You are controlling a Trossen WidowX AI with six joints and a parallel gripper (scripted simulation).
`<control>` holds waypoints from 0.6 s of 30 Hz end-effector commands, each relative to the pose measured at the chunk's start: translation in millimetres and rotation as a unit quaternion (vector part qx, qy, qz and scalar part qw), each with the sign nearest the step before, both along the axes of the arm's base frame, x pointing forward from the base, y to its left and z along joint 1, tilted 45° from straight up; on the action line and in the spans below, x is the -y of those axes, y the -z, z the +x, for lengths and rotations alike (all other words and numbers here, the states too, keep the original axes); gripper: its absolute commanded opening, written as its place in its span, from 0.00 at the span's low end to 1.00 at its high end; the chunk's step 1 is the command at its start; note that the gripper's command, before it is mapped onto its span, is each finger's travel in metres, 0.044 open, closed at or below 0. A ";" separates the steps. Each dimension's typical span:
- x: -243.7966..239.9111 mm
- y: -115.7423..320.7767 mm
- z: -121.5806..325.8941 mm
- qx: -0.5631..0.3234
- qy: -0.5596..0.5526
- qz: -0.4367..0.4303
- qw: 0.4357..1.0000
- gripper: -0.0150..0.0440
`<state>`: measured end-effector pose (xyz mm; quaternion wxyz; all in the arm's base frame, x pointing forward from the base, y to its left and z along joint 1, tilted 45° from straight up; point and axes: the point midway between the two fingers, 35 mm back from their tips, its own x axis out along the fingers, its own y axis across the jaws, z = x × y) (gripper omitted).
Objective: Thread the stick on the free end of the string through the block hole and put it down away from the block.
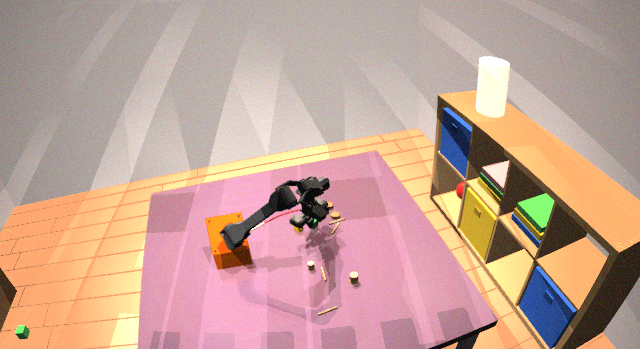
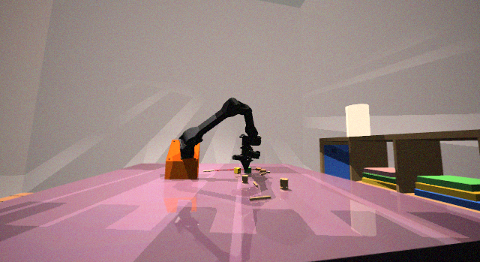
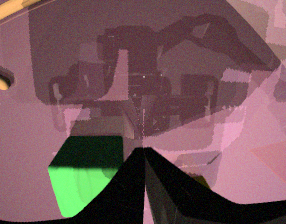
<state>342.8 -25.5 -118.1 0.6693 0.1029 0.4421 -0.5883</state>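
Note:
The stick on the string (image 1: 256, 228) (image 2: 208, 171) lies near the robot's orange base. The red string (image 1: 280, 216) (image 2: 223, 170) runs from it behind the arm, towards a round button (image 1: 330, 205); its far part is hidden. My gripper (image 1: 307, 227) (image 2: 246, 171) (image 3: 142, 155) points down, shut and empty, low over the table. A green block (image 1: 314, 223) (image 2: 249, 170) (image 3: 86, 185) is close beside its fingertips. A yellow block (image 1: 298, 229) (image 2: 237, 170) (image 3: 200, 181) is on the other side, mostly hidden by a finger in the wrist view. No hole can be made out in either block.
Loose sticks (image 1: 337, 221) (image 3: 1, 81) lie by a second button (image 1: 335, 215). Two short cylinders (image 1: 310, 265) (image 1: 354, 277) stand nearer the front, with a stick (image 1: 323, 273) between them and another stick (image 1: 328, 310) (image 2: 260, 197) further forward. The orange base (image 1: 232, 260) (image 2: 181, 170) stands at the left.

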 end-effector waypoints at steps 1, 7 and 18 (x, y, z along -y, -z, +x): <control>-17.7 -13.2 5.0 0.000 0.000 0.002 1.000 0.25; -34.7 -30.7 6.4 0.000 0.000 0.003 1.000 0.25; -62.4 -8.4 -18.2 -0.249 -0.270 0.040 0.929 0.61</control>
